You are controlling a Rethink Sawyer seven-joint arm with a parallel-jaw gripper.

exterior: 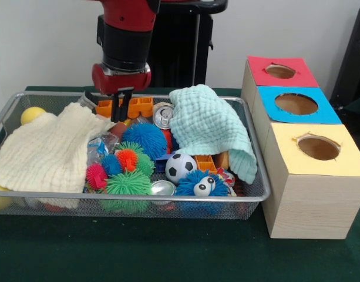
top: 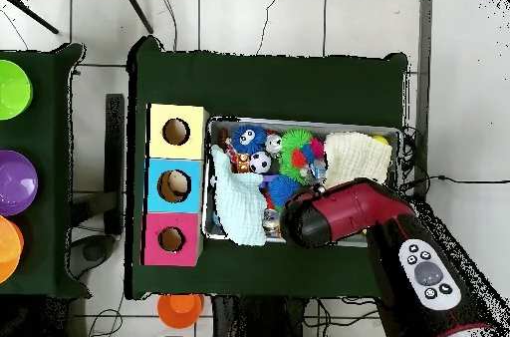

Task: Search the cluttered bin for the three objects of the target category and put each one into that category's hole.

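Observation:
The wire-mesh bin (exterior: 168, 197) sits on the green table, full of toys and two cloths; it also shows in the overhead view (top: 299, 122). My gripper (exterior: 120, 108) reaches down into the bin's back, left of centre, right at an orange block (exterior: 138, 106). In the overhead view the red wrist (top: 311, 215) hides it. One wrinkly see-through bottle with a blue label (exterior: 99, 145) lies partly under the cream cloth (exterior: 44, 150). No other bottle shows. The blue-surround hole (exterior: 296, 104) is the middle one on the wooden box (top: 174, 185).
A mint cloth (exterior: 209, 126) drapes over the bin's right part. Two soda cans (exterior: 163, 115) (exterior: 162, 188), spiky balls (exterior: 145, 138), a small soccer ball (exterior: 180, 167) and a yellow ball (exterior: 32, 113) lie about. The red-surround hole (exterior: 279, 71) and the yellow-surround hole (exterior: 318, 147) flank the blue one.

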